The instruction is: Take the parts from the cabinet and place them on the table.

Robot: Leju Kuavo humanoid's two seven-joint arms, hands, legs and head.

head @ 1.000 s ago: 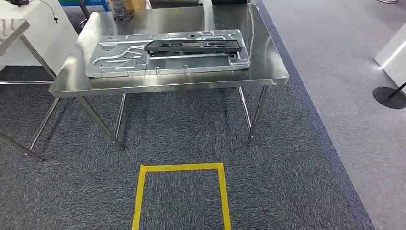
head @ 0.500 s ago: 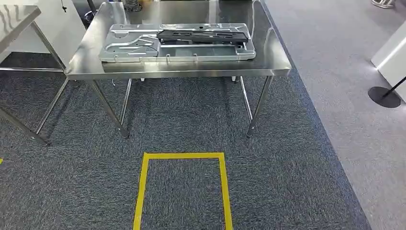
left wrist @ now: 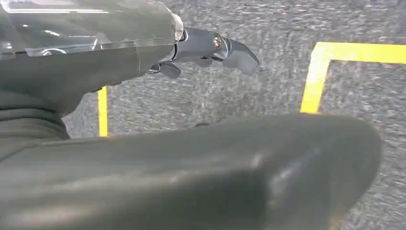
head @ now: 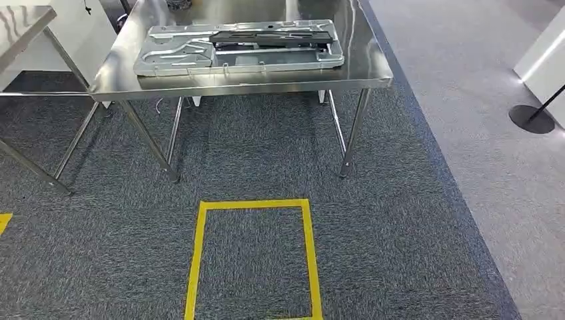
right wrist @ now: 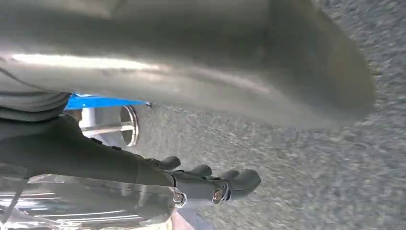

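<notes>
A steel table stands ahead in the head view. On it lies a long silver stamped panel, with a black elongated part resting along its far side. My left hand hangs over the carpet in the left wrist view, its fingers loosely stretched out and apart from the thumb, holding nothing. In the right wrist view my right hand hangs the same way, fingers slightly curled and empty.
A yellow tape square marks the dark carpet in front of the table. A second steel table stands at the left. At the right are a white block and a black round stand base on lighter grey floor.
The whole head picture has shifted: table and tape square sit higher in the frame than a second ago, so the camera moved. The panel and black part keep their place on the table.
</notes>
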